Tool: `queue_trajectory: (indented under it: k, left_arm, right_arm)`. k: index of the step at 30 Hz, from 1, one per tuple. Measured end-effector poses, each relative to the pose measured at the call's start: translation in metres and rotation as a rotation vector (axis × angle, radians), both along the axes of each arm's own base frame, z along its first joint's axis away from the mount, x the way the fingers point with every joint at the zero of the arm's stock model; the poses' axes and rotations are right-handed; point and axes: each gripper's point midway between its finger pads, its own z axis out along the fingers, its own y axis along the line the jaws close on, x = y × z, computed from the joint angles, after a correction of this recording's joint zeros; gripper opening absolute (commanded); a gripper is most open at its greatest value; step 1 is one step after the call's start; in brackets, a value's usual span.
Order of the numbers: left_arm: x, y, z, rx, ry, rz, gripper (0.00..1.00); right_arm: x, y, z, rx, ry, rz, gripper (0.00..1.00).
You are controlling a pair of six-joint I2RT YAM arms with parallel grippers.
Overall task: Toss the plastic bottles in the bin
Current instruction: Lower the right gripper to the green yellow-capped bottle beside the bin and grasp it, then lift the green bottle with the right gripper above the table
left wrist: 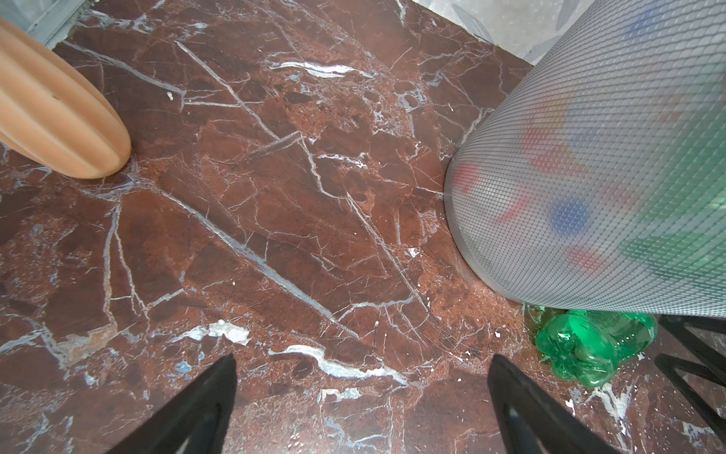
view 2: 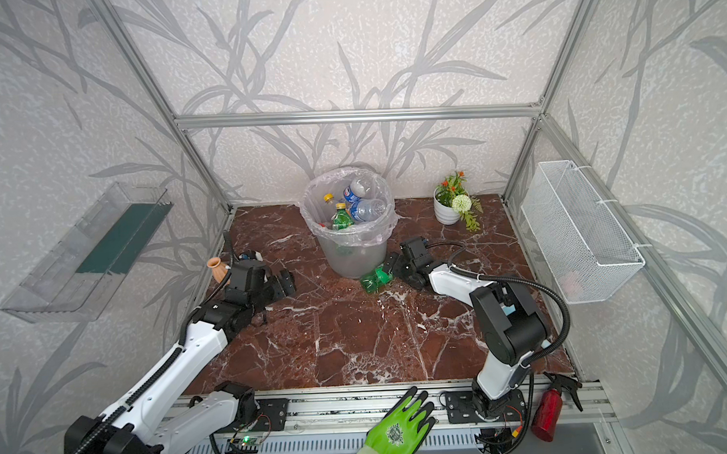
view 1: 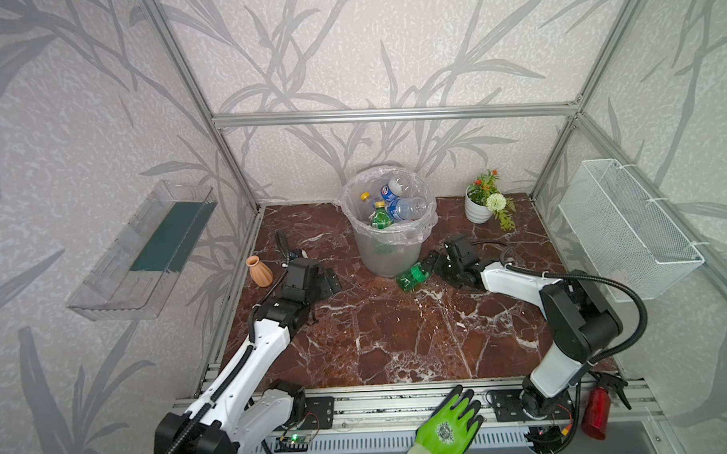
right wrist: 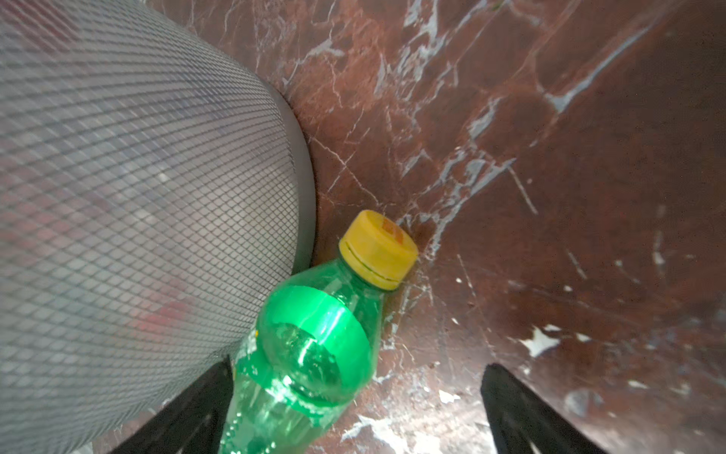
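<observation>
Green bottle, base outside right-wrist view

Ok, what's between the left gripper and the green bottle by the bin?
Only bare marble tabletop between left gripper and green bottle; the left wrist view shows it.

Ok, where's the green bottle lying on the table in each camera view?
Top view: green bottle lying at the bin's foot, mid-table.
Top view: same spot, by the bin.
Left wrist: its bottom end beside the bin wall.
Right wrist: inside the right gripper's open jaws, yellow cap pointing away.
Shared landmark: the bin.
</observation>
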Motion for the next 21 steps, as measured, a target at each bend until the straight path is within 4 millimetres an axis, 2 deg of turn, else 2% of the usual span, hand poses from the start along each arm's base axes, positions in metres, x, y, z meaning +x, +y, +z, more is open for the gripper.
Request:
queue_trajectory:
  k: [4,7,11,14,17,21]
  left_arm:
    - [0.0,0.0,-0.001,0.001,0.003,0.0,0.99]
    - [0.0,0.0,-0.001,0.001,0.003,0.001,0.99]
    - [0.0,0.0,-0.002,0.002,0.005,0.001,0.99]
    - [0.0,0.0,-0.002,0.002,0.004,0.003,0.99]
    - [0.0,0.001,-0.002,0.003,0.006,0.004,0.99]
    - [0.0,0.002,-0.002,0.006,0.005,0.007,0.99]
  right_arm:
    - [0.007,0.015,-0.008,0.024,0.018,0.001,0.97]
    - [0.006,0.021,-0.022,0.028,0.049,0.002,0.93]
    - [0.011,0.027,-0.023,0.03,0.049,0.009,0.86]
    - [0.011,0.026,-0.024,0.023,0.052,0.015,0.77]
    - [0.008,0.022,-0.028,0.008,0.054,0.023,0.64]
    - [-0.003,0.006,-0.028,-0.012,0.055,0.022,0.59]
